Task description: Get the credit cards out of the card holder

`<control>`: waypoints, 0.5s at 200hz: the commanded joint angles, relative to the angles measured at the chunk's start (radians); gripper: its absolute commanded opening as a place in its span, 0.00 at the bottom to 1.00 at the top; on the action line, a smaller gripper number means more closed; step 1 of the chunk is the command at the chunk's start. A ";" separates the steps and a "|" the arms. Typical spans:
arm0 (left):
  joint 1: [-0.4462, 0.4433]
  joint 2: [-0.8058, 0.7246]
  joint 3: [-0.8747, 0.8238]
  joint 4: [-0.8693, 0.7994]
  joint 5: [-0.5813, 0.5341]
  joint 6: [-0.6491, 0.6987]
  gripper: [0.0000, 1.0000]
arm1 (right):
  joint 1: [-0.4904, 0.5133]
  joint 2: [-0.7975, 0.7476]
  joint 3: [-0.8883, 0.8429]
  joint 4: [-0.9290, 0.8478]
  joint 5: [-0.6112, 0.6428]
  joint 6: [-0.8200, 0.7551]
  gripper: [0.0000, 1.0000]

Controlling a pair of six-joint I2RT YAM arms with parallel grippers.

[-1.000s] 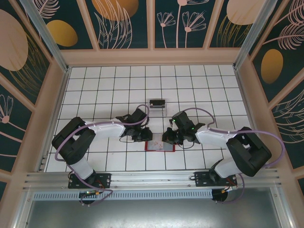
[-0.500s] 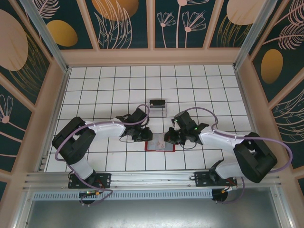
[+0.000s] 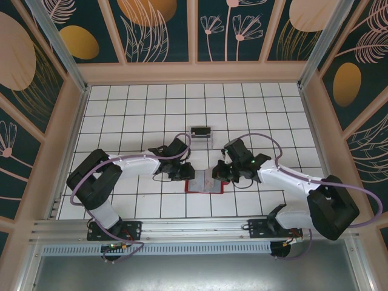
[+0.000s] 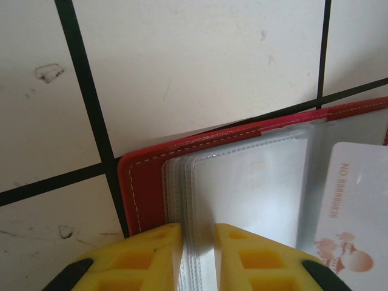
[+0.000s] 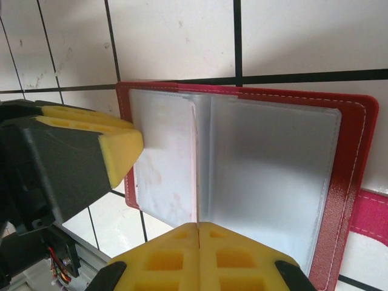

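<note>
Red wallet (image 5: 354, 182) lies open on the tiled table (image 4: 200, 60) between my arms. My left gripper (image 4: 198, 233) is clamped on its clear sleeves (image 4: 254, 188), pinning it down. My right gripper (image 5: 199, 233) pinches what looks like a pale card (image 4: 354, 200), probably to slide it free.
</note>
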State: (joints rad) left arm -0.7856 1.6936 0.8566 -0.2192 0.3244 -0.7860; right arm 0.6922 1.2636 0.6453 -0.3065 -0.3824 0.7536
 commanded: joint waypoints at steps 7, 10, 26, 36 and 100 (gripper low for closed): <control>-0.005 0.026 0.001 -0.087 -0.054 0.019 0.24 | -0.009 -0.027 0.056 -0.072 0.034 -0.035 0.01; -0.005 0.026 0.004 -0.088 -0.054 0.019 0.24 | -0.010 -0.027 0.058 -0.075 0.035 -0.038 0.01; -0.005 0.027 0.009 -0.093 -0.056 0.019 0.24 | -0.012 -0.026 0.070 -0.087 0.041 -0.048 0.01; -0.005 0.001 0.015 -0.101 -0.063 0.019 0.24 | -0.013 -0.027 0.078 -0.096 0.050 -0.058 0.01; -0.006 -0.040 0.025 -0.115 -0.094 0.014 0.25 | -0.058 0.019 0.178 -0.202 0.090 -0.381 0.00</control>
State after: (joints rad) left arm -0.7883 1.6772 0.8719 -0.2756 0.2714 -0.7864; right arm 0.6521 1.2613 0.7506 -0.4278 -0.3309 0.5690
